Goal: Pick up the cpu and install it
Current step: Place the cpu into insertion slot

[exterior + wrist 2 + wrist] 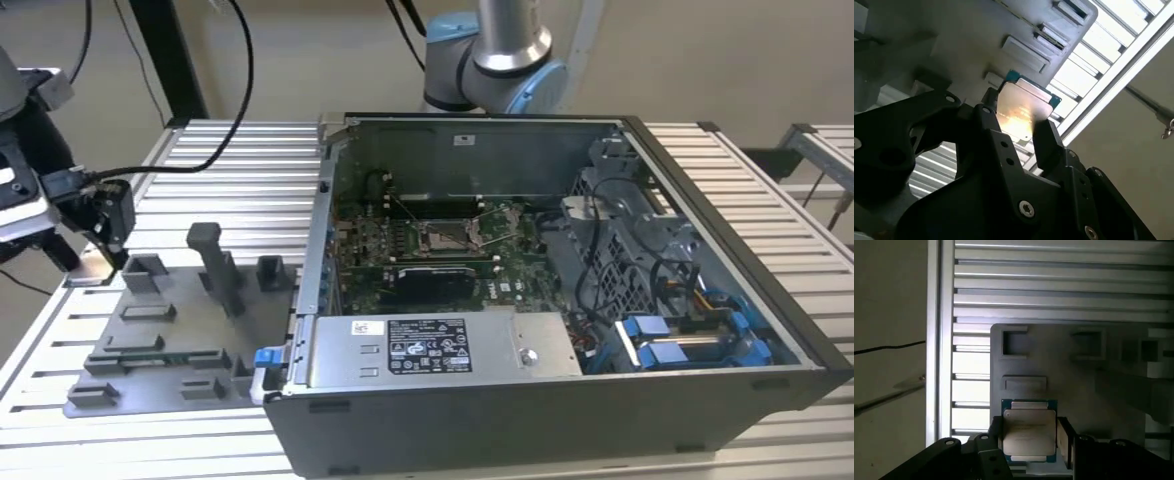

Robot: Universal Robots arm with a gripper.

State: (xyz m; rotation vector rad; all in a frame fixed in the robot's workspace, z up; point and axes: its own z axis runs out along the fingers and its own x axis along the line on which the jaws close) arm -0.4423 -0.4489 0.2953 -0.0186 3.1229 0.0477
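The cpu (1029, 426) is a small square chip with a pale metal top and a green rim, and it sits between my gripper's (1029, 436) two black fingers (1065, 437). The fingers press on its opposite edges, just over the far corner of the grey fixture tray (1114, 355). In the second wrist view the cpu (1021, 107) glints in the gripper (1019, 120). In the exterior view the gripper (110, 232) hangs at the far left, well away from the open computer case (747, 330). The dark socket (447, 238) on the green board inside the case is bare.
The grey fixture tray (160, 340) carries upright posts and several slots. A silver box with a label (441, 345) fills the case's near side, with blue drive clips (667, 345) and cables at the exterior view's right. The slatted metal table (227, 170) ends near the gripper.
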